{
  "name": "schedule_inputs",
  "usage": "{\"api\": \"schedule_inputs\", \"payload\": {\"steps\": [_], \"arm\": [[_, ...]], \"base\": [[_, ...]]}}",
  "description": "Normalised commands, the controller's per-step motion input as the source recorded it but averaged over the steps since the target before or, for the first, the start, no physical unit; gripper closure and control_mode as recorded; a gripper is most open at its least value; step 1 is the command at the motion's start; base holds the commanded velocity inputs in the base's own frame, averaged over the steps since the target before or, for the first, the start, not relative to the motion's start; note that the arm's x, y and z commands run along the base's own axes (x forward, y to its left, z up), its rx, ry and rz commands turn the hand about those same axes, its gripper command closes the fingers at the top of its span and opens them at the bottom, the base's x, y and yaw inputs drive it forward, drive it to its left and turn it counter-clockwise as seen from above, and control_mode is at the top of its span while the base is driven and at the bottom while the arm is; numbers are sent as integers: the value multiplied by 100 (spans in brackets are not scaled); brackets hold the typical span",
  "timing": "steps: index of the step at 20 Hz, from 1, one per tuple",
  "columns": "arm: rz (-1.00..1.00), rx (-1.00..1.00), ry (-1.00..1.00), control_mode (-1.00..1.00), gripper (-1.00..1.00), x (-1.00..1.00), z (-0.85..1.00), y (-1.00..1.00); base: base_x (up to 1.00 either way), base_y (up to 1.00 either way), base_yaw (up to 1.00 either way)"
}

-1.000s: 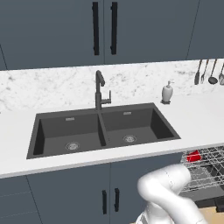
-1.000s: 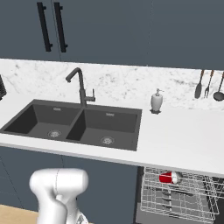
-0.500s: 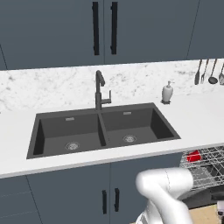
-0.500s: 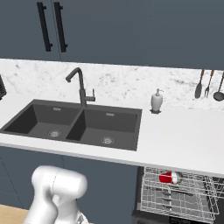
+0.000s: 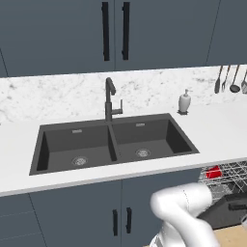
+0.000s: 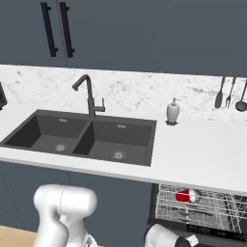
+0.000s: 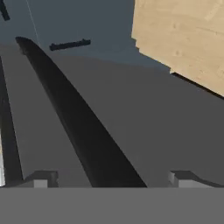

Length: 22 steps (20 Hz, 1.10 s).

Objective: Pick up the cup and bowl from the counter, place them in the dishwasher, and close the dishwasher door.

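- The claw stands with its two tips wide apart, gripping nothing; one tip shows at the lower left of the hand view and the other at the lower right.
- Between the tips runs the black bar handle of the dishwasher door, slanting from the upper left down to the bottom middle; I cannot tell whether the tips touch it.
- The door is a flat dark grey panel just under the claw, and light wooden floor shows past its edge in the upper right corner.
- From the right base view the dishwasher sits open below the bench's right part, its grey wire rack drawn out.
- One red cup lies on its side in the rack near its back edge.
- The bench is a long white top with one dark double sink set in its left half and one black tap at the sink's back edge.
- One white soap bottle stands at the bench's back edge, right of the sink.
- Four dark utensils hang on the marbled wall at the far right.
- Two dark wall cupboard doors with two upright black handles hang above the sink.
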Motion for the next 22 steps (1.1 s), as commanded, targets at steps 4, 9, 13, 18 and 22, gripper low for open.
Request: {"api": "schedule_inputs", "payload": {"steps": [4, 9, 13, 18, 22], "arm": [[6, 7, 12, -100, -100, 100, -6, 0], [11, 28, -6, -100, -100, 100, -28, -6], [21, 40, -28, -100, -100, 100, -38, -21], [28, 47, -34, -100, -100, 100, -54, -12], [25, 44, -34, -100, -100, 100, -54, -6]], "base": [[0, 0, 0], [0, 0, 0], [0, 0, 0], [0, 0, 0], [0, 0, 0]]}}
